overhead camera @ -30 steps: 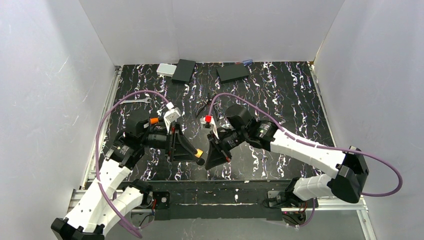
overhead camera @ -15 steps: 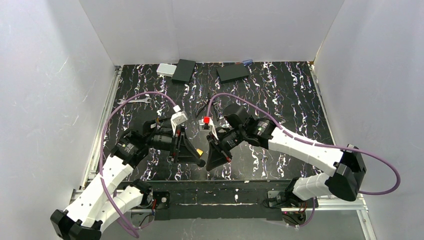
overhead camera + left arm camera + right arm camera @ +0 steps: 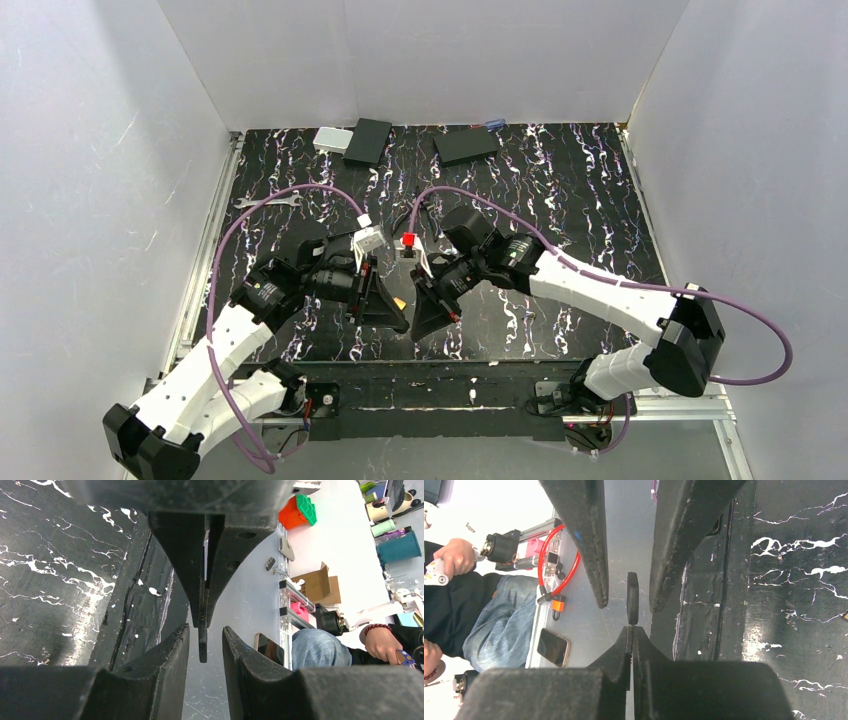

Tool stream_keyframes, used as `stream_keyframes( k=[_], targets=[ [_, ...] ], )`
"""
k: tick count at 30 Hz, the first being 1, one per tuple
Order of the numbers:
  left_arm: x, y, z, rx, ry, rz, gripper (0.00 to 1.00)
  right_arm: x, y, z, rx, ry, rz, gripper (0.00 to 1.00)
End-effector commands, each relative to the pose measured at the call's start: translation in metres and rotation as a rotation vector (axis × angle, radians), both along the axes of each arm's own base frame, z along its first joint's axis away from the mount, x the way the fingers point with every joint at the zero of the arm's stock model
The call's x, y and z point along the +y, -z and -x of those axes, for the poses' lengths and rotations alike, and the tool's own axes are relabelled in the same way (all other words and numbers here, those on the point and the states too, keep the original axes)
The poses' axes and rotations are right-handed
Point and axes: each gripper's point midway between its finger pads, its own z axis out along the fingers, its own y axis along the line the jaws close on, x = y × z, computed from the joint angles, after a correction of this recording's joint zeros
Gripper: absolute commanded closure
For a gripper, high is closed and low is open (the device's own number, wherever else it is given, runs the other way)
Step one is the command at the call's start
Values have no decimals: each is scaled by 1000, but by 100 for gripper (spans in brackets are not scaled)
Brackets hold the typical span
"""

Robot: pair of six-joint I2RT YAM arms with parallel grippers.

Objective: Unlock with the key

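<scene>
Pinching the key (image 3: 632, 597) at the near middle of the table (image 3: 560, 200), the right gripper (image 3: 632, 629) is clamped on it; the left gripper (image 3: 206, 629) has its fingers apart, flanking the key's free end without touching.

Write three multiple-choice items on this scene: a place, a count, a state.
1. Where is the key's free end? A within the left pincer; B in a padlock; C on a shelf.
2. How many black boxes lie at the table's far edge? A one; B two; C four.
3. The right pincer is: A wide open; B shut on the key; C out of view.
Answers: 1 A, it sits between that pincer's open jaws; 2 B, the top view shows two; 3 B, its jaws clamp the key.
</scene>
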Motion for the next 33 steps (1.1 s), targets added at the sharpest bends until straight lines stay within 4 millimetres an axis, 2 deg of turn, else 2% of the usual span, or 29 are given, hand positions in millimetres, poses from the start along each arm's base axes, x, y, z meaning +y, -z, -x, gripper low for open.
stream_keyframes(
  k=[1, 10, 13, 17, 18, 20, 21, 22, 25, 27, 28, 30, 33],
  targets=[
    [1, 5, 5, -11, 10, -11, 72, 8, -22, -4, -32, -15, -70, 99],
    [0, 9, 4, -18, -2, -28, 81, 11, -25, -12, -37, 7, -77, 99],
    [0, 9, 4, -25, -5, -28, 98, 11, -25, -13, -37, 10, -76, 99],
    [2, 9, 1, -47, -39, -38, 100, 11, -23, -15, -40, 22, -64, 99],
    [2, 9, 0, -54, -49, -40, 100, 10, -21, -16, -46, 32, -53, 96],
    [4, 8, -3, -71, -71, -47, 100, 10, -16, -24, -75, 76, -22, 67],
    [5, 9, -5, -79, -85, -52, 100, 9, -14, -32, -97, 116, -10, 55],
    [6, 10, -7, -88, -104, -63, 100, 9, -13, -42, -122, 169, 0, 48],
    [8, 13, -16, -113, -162, -92, 100, -1, -5, -103, -215, 498, 79, 32],
    [12, 15, -23, -132, -208, -116, 100, -27, -1, -154, -226, 843, 157, 12],
    [13, 16, -27, -141, -229, -126, 100, -44, 3, -174, -214, 987, 190, 3],
    [17, 18, -34, -163, -280, -148, 100, -73, 12, -196, -173, 1177, 211, 2],
    [25, 20, -43, -194, -357, -176, 100, -100, 19, -211, -127, 1325, 231, 2]
  ],
)
